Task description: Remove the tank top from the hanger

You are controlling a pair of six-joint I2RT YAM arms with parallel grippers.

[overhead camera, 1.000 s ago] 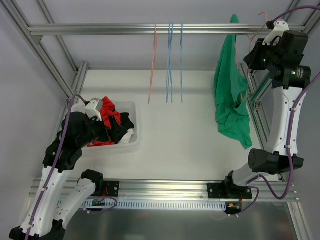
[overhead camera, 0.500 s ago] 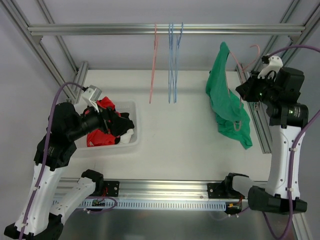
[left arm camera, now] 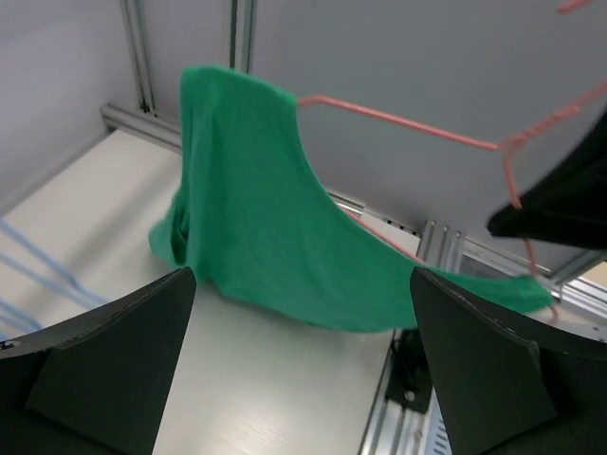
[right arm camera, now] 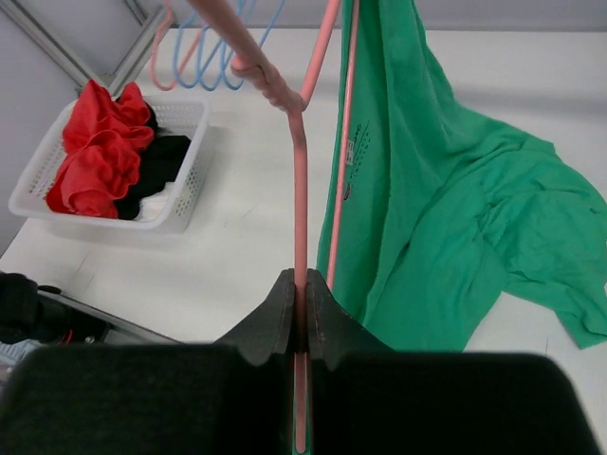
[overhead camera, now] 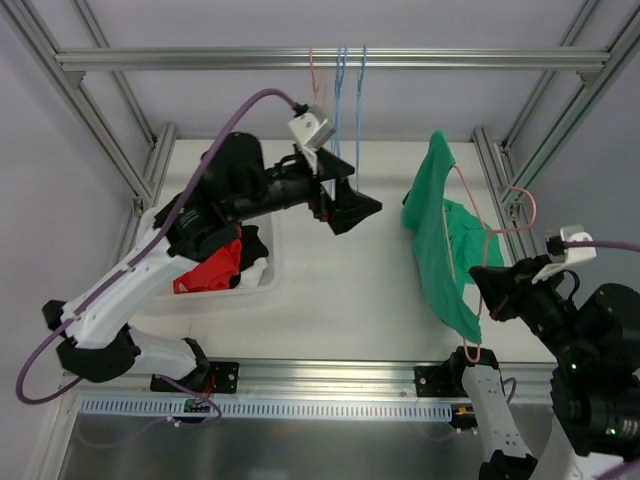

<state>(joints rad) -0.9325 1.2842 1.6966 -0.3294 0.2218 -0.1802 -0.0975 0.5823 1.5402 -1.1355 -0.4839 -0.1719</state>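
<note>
Your right claw (right arm camera: 300, 294), pinched tight on the thin pink wire hanger (right arm camera: 298, 180), has drawn it off the silver aluminium rail (overhead camera: 200, 60) toward you, green fabric tank top (right arm camera: 417, 190) still draped on it, while your left claw (left arm camera: 302, 284), jaws spread wide, has swung in facing the cloth, so stripping looks next.

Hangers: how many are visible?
5. One pink hanger in the right gripper, holding the green top; one pink and three blue on the rail, partly hidden by the left arm.
</note>
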